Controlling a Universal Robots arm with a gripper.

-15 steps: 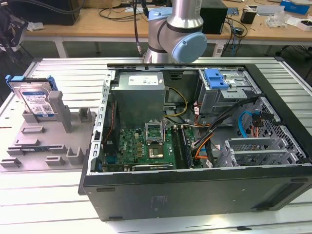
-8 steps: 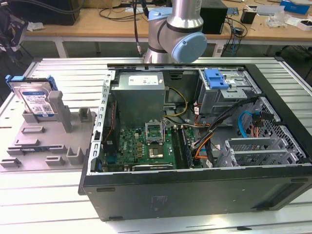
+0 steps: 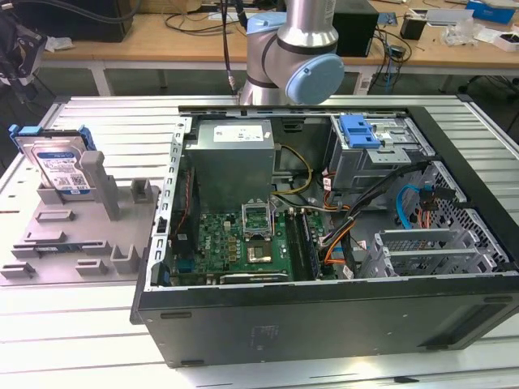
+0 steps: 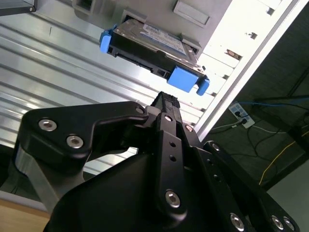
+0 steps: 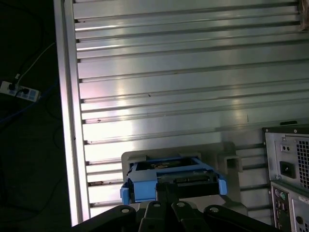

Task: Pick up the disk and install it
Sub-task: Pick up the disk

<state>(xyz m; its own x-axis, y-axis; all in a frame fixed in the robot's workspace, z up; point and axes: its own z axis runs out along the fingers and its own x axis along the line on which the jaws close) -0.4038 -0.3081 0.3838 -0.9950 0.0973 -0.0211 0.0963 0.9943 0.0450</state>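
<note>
One disk (image 3: 58, 162) stood on edge in the grey fixture (image 3: 89, 235) at the exterior view's left of the worktop (image 3: 81, 356), well apart from the open computer case (image 3: 324, 243). Risk: the hand (image 5: 167, 187), fingers drawn narrow and holding nothing, could strike the blue carrier bracket (image 5: 142, 182) and tip the disk. The hand pointed at the disk; an arm joint (image 3: 296, 49) hung behind the case.

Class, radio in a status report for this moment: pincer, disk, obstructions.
Pincer pointed at disk, not touching. Disk standing in grey rack. Nothing between them.
</note>
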